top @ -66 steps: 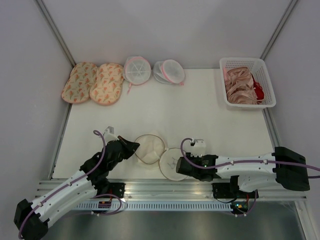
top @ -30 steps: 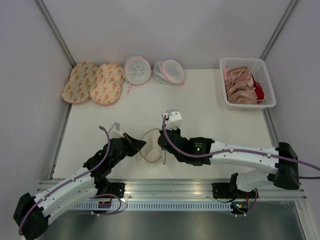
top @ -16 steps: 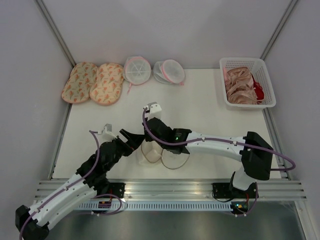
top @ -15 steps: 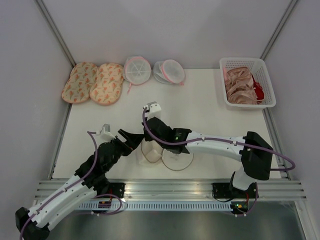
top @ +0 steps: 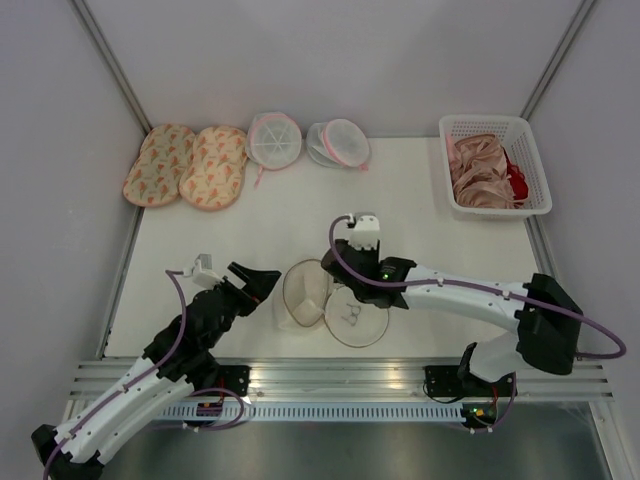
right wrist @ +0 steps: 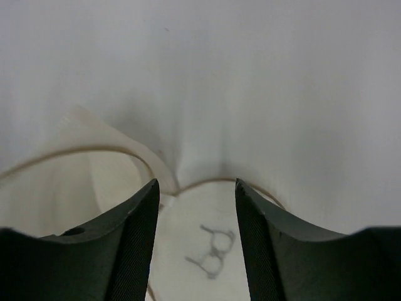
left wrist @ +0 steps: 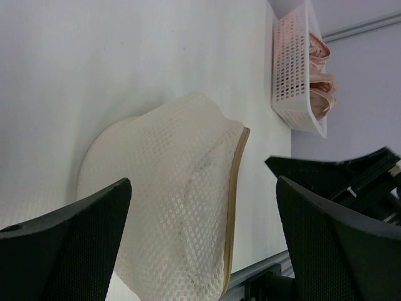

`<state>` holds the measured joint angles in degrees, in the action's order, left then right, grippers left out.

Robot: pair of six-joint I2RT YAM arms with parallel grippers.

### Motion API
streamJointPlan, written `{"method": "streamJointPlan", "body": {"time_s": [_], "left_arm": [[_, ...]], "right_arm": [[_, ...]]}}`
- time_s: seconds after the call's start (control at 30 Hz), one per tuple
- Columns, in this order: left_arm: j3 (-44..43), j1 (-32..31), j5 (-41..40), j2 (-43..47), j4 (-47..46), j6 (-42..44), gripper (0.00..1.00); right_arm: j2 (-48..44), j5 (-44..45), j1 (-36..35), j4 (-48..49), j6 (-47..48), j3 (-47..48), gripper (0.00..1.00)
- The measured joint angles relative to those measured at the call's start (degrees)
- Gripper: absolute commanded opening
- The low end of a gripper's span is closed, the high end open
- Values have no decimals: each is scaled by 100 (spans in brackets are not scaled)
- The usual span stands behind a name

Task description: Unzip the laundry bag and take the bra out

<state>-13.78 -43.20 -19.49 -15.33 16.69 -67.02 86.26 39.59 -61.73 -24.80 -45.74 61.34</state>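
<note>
The cream mesh laundry bag [top: 305,296] lies unzipped in two round halves near the table's front. Its left half stands up as a dome with tan edging [left wrist: 235,188]. Its right half [top: 358,318] lies flat and bears the dark mark [right wrist: 213,251]. No bra shows in the halves. Pinkish-beige bra fabric [top: 478,170] lies in the white basket. My left gripper [top: 260,282] is open and empty, just left of the bag; it also shows in the left wrist view [left wrist: 200,251]. My right gripper [top: 347,290] is open and empty above the flat half, and the right wrist view [right wrist: 195,241] shows it too.
The white basket [top: 530,150] at the back right also holds a red garment [top: 516,182]. Two peach floral bags [top: 188,165] and two white mesh bags with pink trim [top: 305,140] line the back edge. The right arm [left wrist: 338,175] lies beyond the bag.
The right gripper has swung from the bag's back left to over its right half. The left gripper has opened and risen a little. The bag now lies spread open.
</note>
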Motion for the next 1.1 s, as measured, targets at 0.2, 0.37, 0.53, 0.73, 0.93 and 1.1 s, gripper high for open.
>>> {"method": "streamJointPlan", "body": {"time_s": [0.2, 0.37, 0.53, 0.73, 0.93, 1.1], "left_arm": [[-4, 0, -50, -87, 87, 2, 100], [-57, 0, -155, -162, 98, 9, 100], [-96, 0, -164, -175, 98, 24, 100], [-96, 0, -199, -83, 157, 24, 100], [-105, 0, -280, -13, 291, 26, 100], [-116, 0, -293, 37, 352, 28, 100]], "right_arm": [[-1154, -72, -284, -863, -1211, -1650, 55], [-1204, -498, -697, -931, -2013, -2444, 52], [-1034, -708, -852, -645, -2465, -2780, 44], [-778, -619, -861, -17, -2673, -2754, 1], [-656, -463, -863, -216, -2723, -2590, 0], [-1239, 96, -846, -1325, -2398, -2177, 0]]}}
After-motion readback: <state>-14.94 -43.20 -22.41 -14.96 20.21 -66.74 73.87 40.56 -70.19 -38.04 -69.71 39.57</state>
